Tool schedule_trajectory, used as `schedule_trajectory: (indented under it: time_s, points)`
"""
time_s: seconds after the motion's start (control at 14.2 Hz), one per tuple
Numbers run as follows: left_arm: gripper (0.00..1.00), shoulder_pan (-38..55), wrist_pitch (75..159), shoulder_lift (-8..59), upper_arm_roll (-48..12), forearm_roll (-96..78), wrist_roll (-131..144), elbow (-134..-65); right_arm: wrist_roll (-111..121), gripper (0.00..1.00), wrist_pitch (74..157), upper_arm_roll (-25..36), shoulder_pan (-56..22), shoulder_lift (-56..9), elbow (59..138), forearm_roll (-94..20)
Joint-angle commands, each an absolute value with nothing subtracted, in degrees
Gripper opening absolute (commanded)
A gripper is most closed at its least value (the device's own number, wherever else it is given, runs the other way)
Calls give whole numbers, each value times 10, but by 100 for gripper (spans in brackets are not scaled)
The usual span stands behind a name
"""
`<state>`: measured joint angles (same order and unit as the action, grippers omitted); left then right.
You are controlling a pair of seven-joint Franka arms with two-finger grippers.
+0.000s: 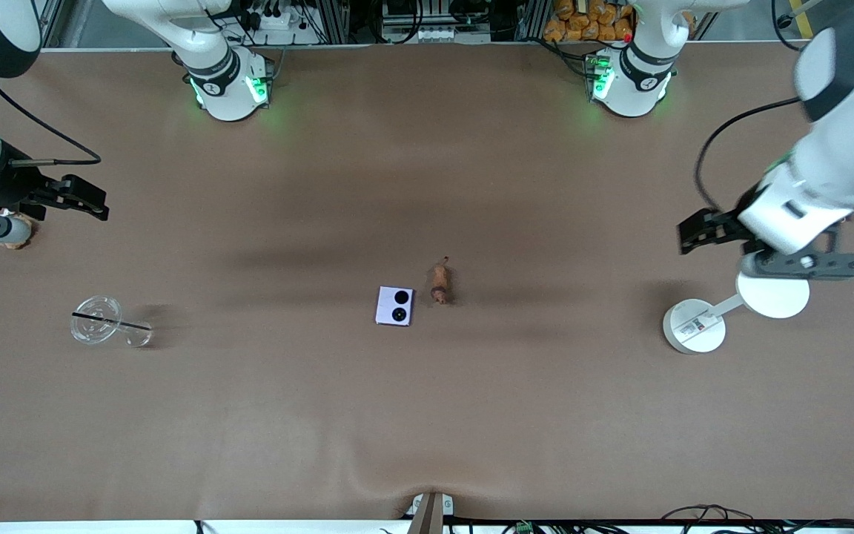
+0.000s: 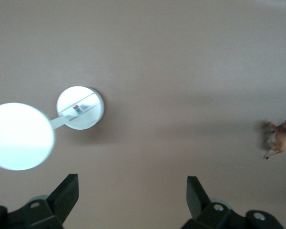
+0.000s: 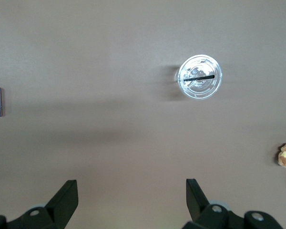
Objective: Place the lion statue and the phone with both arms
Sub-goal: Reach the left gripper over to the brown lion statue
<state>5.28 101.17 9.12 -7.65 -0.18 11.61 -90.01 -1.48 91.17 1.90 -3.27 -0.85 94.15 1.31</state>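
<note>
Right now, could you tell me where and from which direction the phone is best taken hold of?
From straight above, I would say. The phone lies flat on the table, so only its thin edges offer a grip. Close the claw across two opposite edges, preferably those clear of the lion statue lying close beside it.

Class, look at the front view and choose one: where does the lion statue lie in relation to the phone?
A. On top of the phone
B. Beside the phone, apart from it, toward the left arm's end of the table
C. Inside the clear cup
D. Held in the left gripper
B: the lion statue lies on the table beside the phone, a gap between them, toward the left arm's end.
</note>
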Motion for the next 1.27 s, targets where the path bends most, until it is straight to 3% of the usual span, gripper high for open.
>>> schedule_trajectory:
  time_s: [0.0, 0.35, 0.85, 1.2]
  points:
    - [100, 88, 1040, 125, -77, -4, 176, -886, -18, 100, 911, 20, -34, -9, 940, 13]
    - [100, 176, 1085, 186, -76, 35, 292, -883, -18, 100, 911, 20, -35, -14, 941, 13]
    - [100, 282, 1152, 292, -76, 36, 496, -825, -17, 100, 914, 20, -47, -21, 939, 18]
    - [100, 324, 1199, 335, -71, 48, 551, -816, -18, 100, 929, 21, -39, -69, 929, 13]
